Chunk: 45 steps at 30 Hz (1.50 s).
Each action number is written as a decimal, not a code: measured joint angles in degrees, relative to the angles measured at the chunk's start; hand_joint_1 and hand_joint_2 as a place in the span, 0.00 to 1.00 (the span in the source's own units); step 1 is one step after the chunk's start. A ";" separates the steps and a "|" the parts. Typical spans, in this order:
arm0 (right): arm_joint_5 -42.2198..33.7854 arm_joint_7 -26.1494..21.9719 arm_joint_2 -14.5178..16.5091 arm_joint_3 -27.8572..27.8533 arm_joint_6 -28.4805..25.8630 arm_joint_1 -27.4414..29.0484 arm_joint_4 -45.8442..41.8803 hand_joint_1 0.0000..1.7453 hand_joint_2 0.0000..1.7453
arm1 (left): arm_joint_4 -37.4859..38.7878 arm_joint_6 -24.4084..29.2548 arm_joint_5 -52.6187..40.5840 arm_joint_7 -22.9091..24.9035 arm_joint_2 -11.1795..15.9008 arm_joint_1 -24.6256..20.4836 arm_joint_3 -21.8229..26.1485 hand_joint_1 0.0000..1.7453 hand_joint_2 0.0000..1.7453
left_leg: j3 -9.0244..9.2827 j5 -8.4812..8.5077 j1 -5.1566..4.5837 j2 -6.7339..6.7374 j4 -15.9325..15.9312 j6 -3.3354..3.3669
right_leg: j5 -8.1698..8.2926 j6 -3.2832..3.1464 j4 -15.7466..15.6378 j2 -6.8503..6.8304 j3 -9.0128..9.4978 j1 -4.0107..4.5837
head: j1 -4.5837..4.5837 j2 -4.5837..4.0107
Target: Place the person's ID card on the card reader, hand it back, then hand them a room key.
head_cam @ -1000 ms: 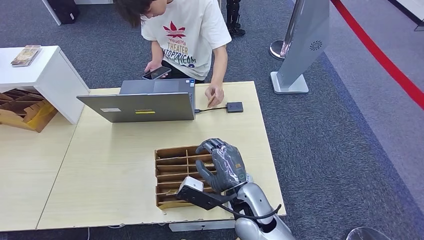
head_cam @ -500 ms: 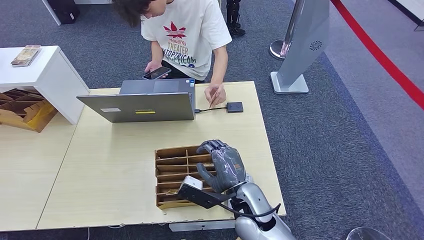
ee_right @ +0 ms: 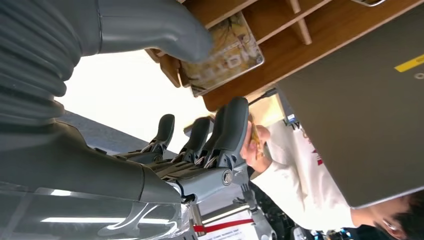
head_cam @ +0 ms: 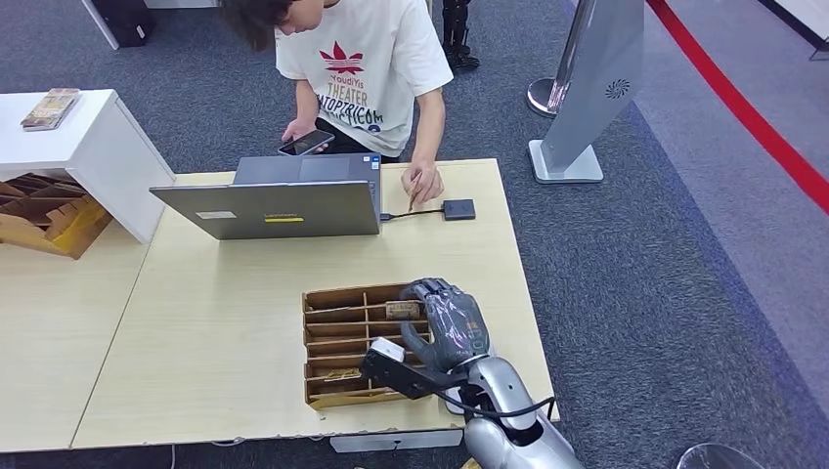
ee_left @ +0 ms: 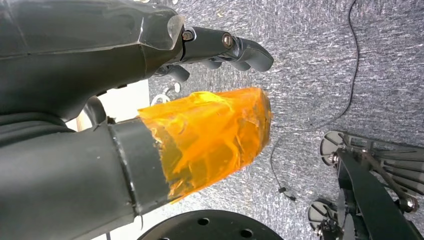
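Nearest, our right hand (head_cam: 445,327) hovers with fingers apart and empty over the cardboard tray (head_cam: 337,391), just above a room key (head_cam: 402,311) in one slot. Beyond, laptop (head_cam: 269,208); card reader (head_cam: 458,209) beside the person's hand (head_cam: 421,185). Left hand (ee_left: 150,75) empty, fingers extended.

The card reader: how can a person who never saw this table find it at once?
Start at the open laptop on the light wooden table. A thin cable runs from it to a small, flat, dark square, the card reader, beside the person's hand. Nothing else there is so small and black.
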 joint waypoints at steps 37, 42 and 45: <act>1.25 1.25 0.00 -4.16 -0.49 0.67 0.74 0.57 1.00 | 0.00 -0.10 -2.07 0.01 -0.07 -0.01 2.54 0.00 0.00 | 0.01 0.00 0.00 0.00 0.00 0.00 | 0.01 0.00 0.00 0.01 0.00 0.00 | 0.00 0.00; 1.48 1.38 -0.01 -5.92 -1.02 0.80 -1.86 0.58 1.00 | 0.00 -0.14 -2.55 -0.16 -0.10 -0.01 2.96 0.00 0.00 | 0.01 0.00 0.00 0.01 0.00 0.00 | 0.01 0.00 0.00 0.01 0.00 0.00 | 0.00 0.00; 1.41 1.32 -0.02 -6.64 -1.53 1.03 -3.12 0.59 1.00 | 0.00 -0.13 -2.61 -0.24 -0.13 -0.01 3.33 0.00 0.00 | 0.01 0.00 0.00 0.01 0.00 0.00 | 0.01 0.00 0.00 0.01 0.00 0.00 | 0.00 0.00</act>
